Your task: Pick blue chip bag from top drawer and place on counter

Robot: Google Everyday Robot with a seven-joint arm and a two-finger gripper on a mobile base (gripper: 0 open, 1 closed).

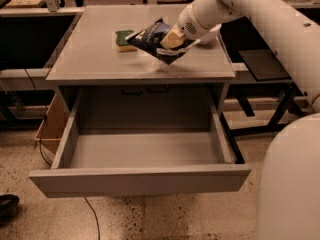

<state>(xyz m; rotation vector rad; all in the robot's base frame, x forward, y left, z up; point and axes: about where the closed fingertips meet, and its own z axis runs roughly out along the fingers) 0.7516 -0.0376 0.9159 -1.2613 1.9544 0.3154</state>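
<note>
Chip bag [147, 40] in gripper [172, 39] over counter [100, 59]

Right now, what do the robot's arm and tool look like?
The arm is a thick, smooth white tube with rounded joints and no visible cables. The tool, at the blue chip bag above the counter, shows a pale tan finger.
</note>
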